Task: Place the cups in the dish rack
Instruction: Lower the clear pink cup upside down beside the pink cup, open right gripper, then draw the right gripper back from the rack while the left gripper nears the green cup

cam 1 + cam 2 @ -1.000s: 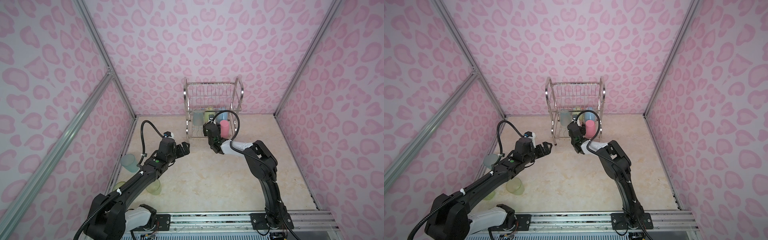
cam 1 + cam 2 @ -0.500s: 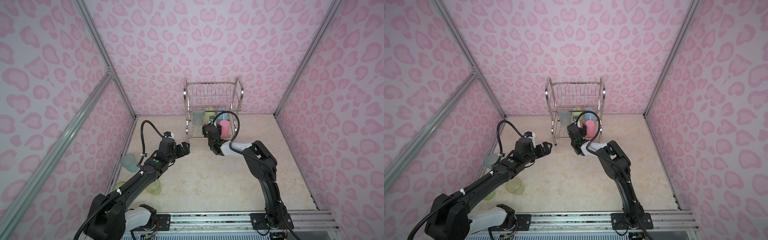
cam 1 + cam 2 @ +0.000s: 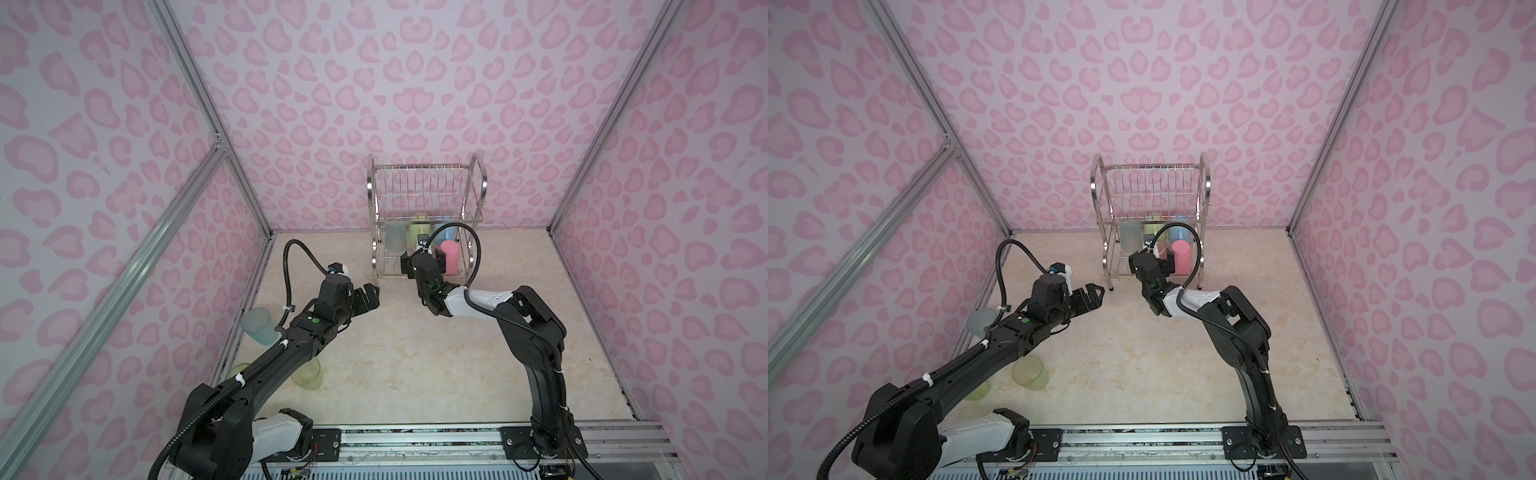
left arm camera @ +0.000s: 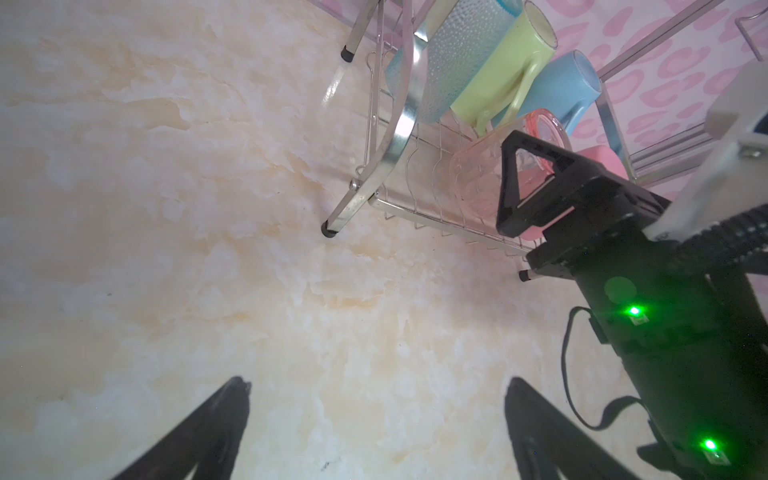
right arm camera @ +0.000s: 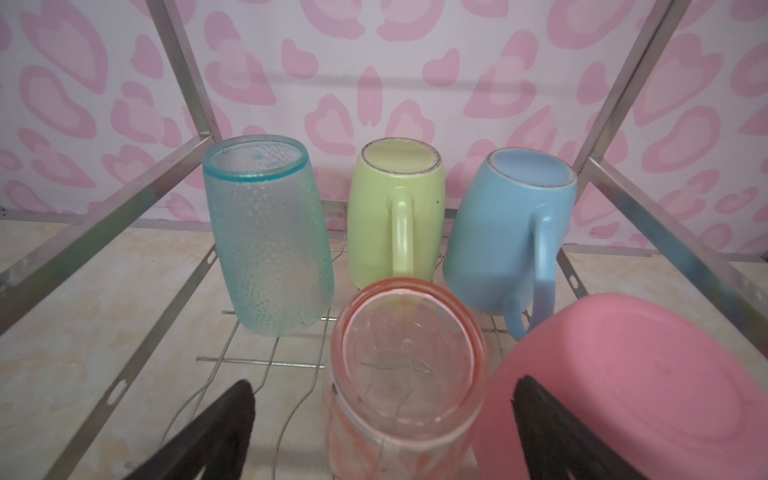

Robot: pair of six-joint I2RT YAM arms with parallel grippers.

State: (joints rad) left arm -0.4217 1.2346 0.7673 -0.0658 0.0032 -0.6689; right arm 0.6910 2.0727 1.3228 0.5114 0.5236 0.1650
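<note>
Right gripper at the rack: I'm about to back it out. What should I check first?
1. The right gripper is open and straddles the orange-pink tumbler: ok.
2. That tumbler sits upside down on the lower tier of the dish rack: ok.
3. Gap between the gripper's finger and the pink tumbler: cannot tell; they overlap in the right wrist view.
4. The left gripper is open and empty: ok.
5. All cups loaded: not ok; a pale blue tumbler, a yellow-green tumbler and a second yellow-green tumbler, half hidden by the left arm, are on the table.
</note>
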